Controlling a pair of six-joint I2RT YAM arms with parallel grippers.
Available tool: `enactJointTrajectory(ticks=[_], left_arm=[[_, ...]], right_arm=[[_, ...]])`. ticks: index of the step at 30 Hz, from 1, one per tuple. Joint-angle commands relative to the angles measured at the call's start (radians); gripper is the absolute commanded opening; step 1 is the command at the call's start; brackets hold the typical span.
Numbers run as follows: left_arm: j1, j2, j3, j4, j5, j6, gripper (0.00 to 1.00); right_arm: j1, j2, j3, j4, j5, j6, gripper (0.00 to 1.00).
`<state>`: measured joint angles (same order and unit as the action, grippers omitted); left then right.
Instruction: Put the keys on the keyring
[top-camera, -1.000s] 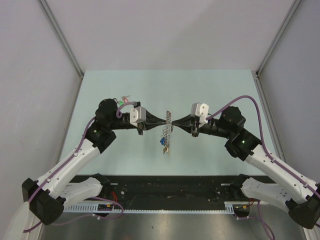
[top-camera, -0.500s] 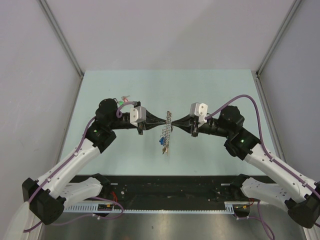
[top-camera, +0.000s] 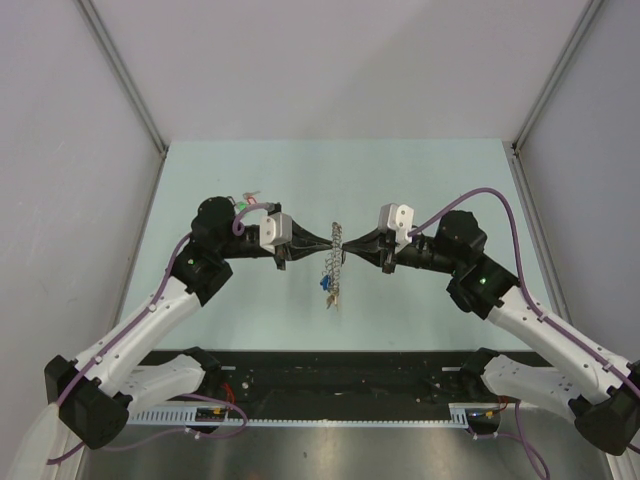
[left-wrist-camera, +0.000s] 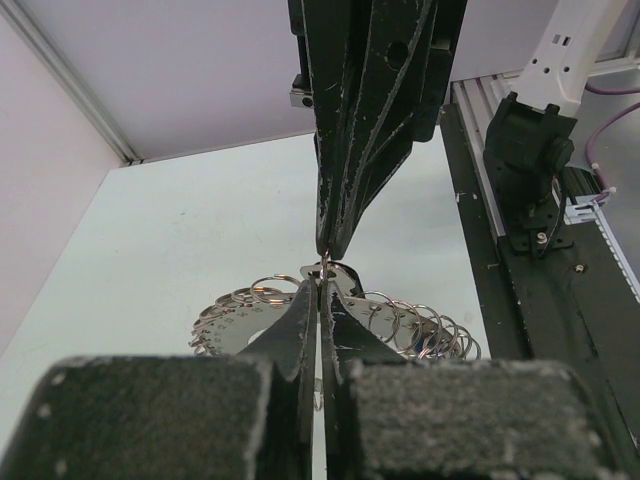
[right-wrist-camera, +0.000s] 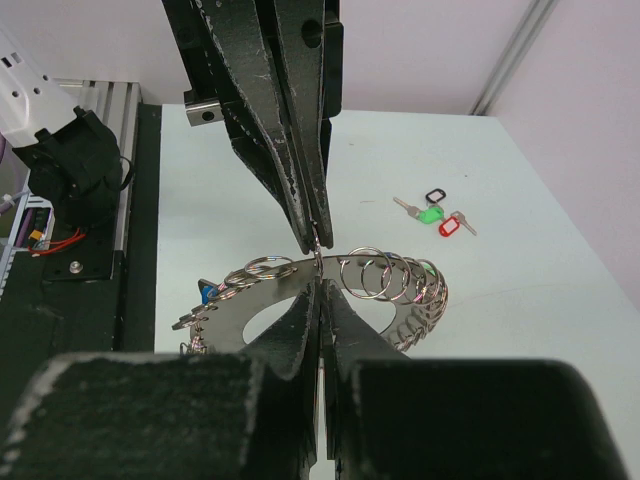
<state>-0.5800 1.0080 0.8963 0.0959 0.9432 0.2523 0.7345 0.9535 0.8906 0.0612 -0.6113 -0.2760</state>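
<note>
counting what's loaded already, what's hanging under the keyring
A blue tag hangs below the keyring, with a pale bit under it, too small to identify. In the wrist views, near fingers cover part of the ring.

We see a pale green table (top-camera: 430, 180) closed in by grey walls (top-camera: 330, 70) from nine round to three o'clock. At six o'clock a black rail (top-camera: 340, 375) runs along its near edge

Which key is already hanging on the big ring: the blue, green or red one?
The blue-tagged key hangs at the keyring's edge; the green-tagged key and red-tagged key lie on the table, apart from it.
</note>
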Motion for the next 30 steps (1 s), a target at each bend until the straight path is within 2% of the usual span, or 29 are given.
enactJointTrajectory(ticks=[1, 18, 30], left_arm=[[-0.004, 0.001, 0.013, 0.061, 0.042, -0.007, 0.01], [-0.011, 0.026, 0.035, 0.028, 0.062, -0.002, 0.0], [-0.012, 0.026, 0.044, 0.005, 0.042, 0.004, 0.0]], right_arm=[[0.002, 0.005, 0.042, 0.071, -0.019, 0.024, 0.0], [-0.004, 0.005, 0.042, 0.101, -0.093, 0.026, 0.0], [-0.006, 0.024, 0.059, 0.1, -0.074, 0.027, 0.0]])
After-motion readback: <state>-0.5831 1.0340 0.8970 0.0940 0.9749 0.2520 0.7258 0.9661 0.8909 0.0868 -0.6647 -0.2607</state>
